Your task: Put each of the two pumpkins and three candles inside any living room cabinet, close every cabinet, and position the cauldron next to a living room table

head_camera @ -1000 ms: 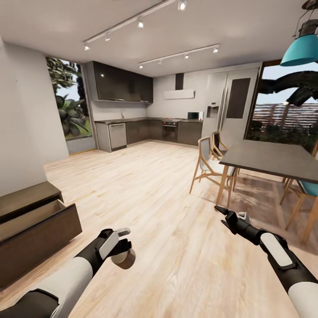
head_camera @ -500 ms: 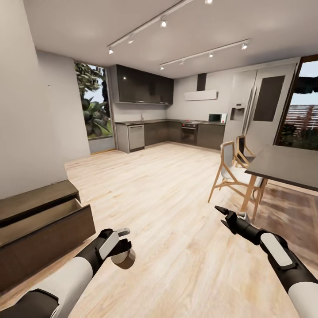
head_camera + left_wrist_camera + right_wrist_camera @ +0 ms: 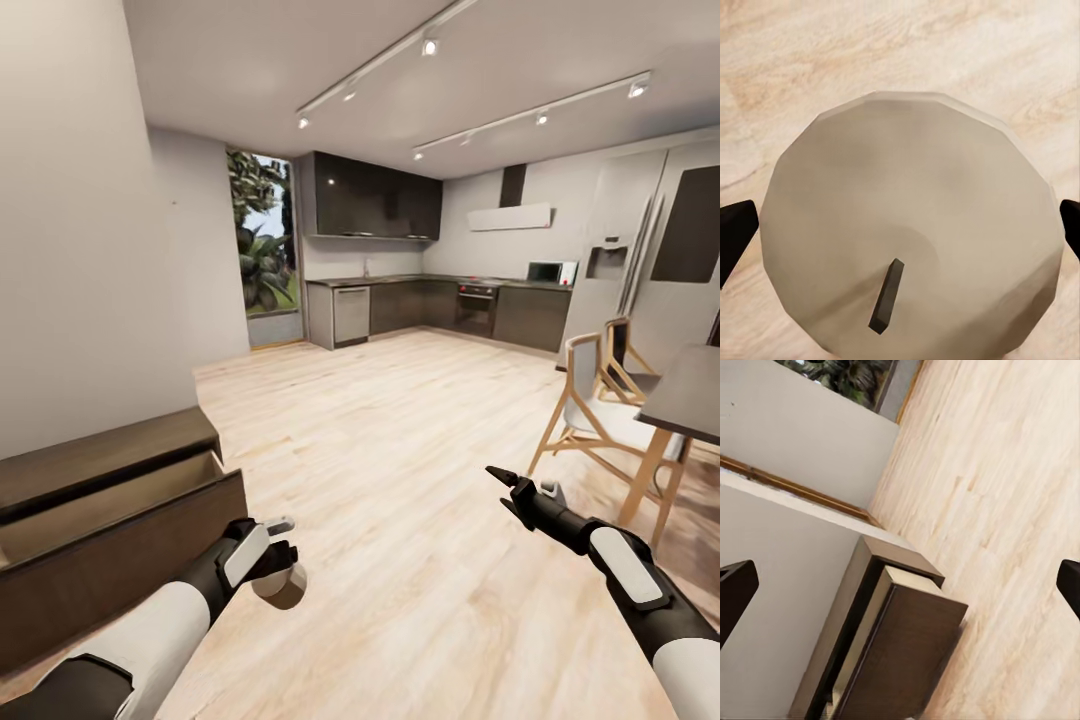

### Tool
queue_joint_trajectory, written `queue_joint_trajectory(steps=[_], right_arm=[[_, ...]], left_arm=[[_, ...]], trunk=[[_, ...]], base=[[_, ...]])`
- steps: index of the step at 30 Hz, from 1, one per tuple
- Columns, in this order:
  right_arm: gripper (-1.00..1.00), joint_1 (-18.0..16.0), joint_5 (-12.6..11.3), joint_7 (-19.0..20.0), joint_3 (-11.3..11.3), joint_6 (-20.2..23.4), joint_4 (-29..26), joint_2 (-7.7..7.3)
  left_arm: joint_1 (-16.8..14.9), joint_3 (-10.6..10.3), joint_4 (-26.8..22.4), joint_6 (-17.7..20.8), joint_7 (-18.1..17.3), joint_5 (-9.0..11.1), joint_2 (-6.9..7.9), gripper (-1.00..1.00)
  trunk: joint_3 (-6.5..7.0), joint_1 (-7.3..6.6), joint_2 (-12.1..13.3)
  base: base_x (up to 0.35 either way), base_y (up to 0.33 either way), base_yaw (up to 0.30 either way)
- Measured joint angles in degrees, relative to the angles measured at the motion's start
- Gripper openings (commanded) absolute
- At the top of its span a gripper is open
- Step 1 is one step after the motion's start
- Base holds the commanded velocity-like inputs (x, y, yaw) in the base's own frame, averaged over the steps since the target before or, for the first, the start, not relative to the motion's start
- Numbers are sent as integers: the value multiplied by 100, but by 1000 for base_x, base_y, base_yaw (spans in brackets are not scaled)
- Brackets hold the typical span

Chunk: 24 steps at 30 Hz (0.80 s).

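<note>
Down at the near left, the cabinet (image 3: 110,520) stands against the wall with its drawer pulled out, the pale inside open to the room. Just right of it, the left tool (image 3: 272,568) is clamped on a candle (image 3: 281,585), held low over the wooden floor (image 3: 400,480) and not yet above the drawer. From the left wrist the candle (image 3: 907,225) is a squat beige stub with a small dark wick, a dark fingertip (image 3: 735,232) at each side of its round wall. I'd judge it light, stiff and a little slick, best held across the middle of its sides, as it is. Further right, the right tool (image 3: 520,495) hangs empty, its fingers apart, near the dining chair (image 3: 590,415) and dark dining table (image 3: 690,395).
</note>
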Motion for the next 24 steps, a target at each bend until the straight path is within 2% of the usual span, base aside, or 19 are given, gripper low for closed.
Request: queue_joint_trajectory(steps=[24], right_arm=[[100,0,9,-7,3,0,0,1]], left_arm=[[0,55,0,8,0,59,6,-100]], trunk=[[103,1,0]], base=[[2,0,274]])
